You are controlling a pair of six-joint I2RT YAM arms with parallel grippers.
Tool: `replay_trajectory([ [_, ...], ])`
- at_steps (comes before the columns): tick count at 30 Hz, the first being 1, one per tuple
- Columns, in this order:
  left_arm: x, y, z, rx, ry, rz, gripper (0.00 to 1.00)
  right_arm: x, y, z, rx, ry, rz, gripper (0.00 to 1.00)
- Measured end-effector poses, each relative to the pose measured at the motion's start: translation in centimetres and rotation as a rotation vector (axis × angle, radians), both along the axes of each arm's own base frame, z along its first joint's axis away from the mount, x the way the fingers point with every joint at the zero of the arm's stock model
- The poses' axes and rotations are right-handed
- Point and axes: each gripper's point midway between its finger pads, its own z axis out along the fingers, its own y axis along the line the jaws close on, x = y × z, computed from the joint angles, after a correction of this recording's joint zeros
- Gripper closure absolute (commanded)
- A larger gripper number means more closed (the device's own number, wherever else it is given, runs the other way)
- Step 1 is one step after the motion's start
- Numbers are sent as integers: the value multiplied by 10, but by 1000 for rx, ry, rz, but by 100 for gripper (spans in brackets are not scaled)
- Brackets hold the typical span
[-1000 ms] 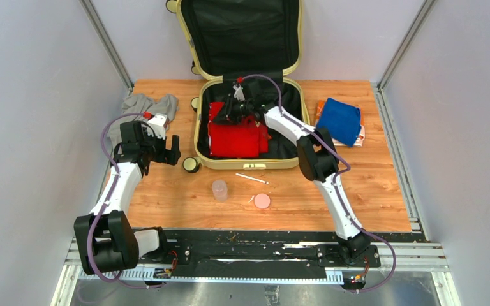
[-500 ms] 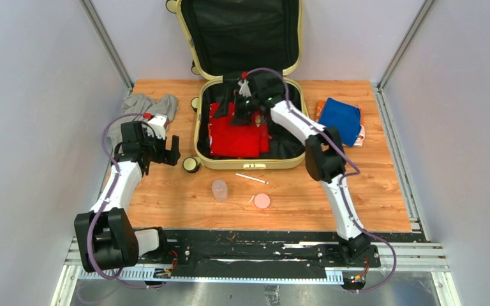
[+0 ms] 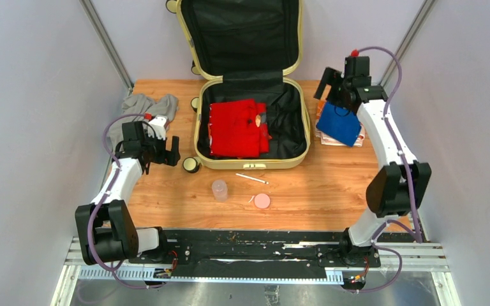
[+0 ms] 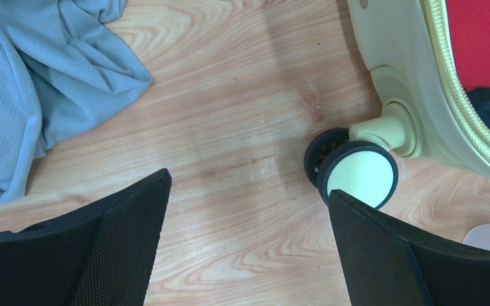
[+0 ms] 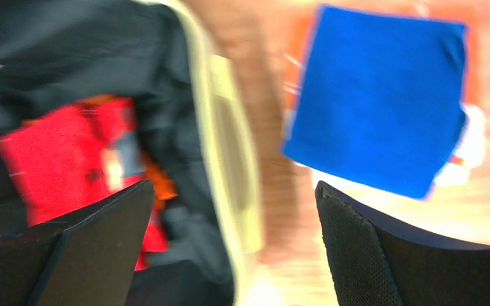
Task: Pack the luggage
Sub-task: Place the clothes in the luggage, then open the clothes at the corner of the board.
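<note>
The luggage point(image 3: 252, 164) lay open at the far middle of the desk point(image 3: 357, 191), its lid propped upright against the back wall. Red clothes point(image 3: 233, 129) sat in its left half on the black lining.

The right end effector point(image 5: 233, 188) hung just right of the luggage with its fingers spread wide and nothing between them. It was above a folded blue cloth point(image 3: 339, 122) that rested on something orange and white. The left end effector point(image 4: 249, 185) was equally wide open and empty, hovering over bare wood just left of the luggage's near-left wheel point(image 4: 357, 178).

The left wrist view showed that wheel close up, cream-faced with a black tyre, just beside one finger. It also showed the edge of a grey cloth point(image 3: 143, 105), crumpled left of the luggage. The right wrist view was blurred, but it took in the luggage rim, the red clothes and the blue cloth together.

In front of the luggage lay a thin white stick point(image 3: 252, 179), a clear cup point(image 3: 219, 189) and a pink lid point(image 3: 262, 201), all apart from both arms.
</note>
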Motion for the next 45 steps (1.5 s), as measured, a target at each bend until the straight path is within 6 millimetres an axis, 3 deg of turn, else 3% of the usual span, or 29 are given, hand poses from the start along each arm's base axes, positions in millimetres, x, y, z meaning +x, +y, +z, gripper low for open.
replay_trajectory([
  [2,0,-1,1,-2,-2,-2,0,0,-27,-43,-62,104,-69,2],
  [5,0,-1,1,-5,-2,-5,0,-4,-44,-110,-140,282,-102,5],
  [7,0,-1,1,-6,1,-5,0,-4,-47,-137,-172,353,-102,7],
  [10,-2,-2,0,-7,7,-6,0,1,-51,-161,-206,426,-105,10],
  [15,-2,-2,1,-8,7,-6,0,38,-55,-159,-239,401,-126,16],
  [18,-2,-2,2,-7,5,-6,0,51,-57,-156,-254,390,-136,19],
  [22,1,-2,6,-6,-4,-7,0,58,-59,-168,-283,412,-142,23],
  [28,1,-1,6,-6,-5,-6,0,50,-64,-202,-340,500,-141,31],
  [37,1,-2,6,-8,-4,-5,0,48,-68,-203,-373,508,-144,79],
  [45,0,-2,7,-8,-6,-5,0,48,-67,-195,-300,499,-127,100],
])
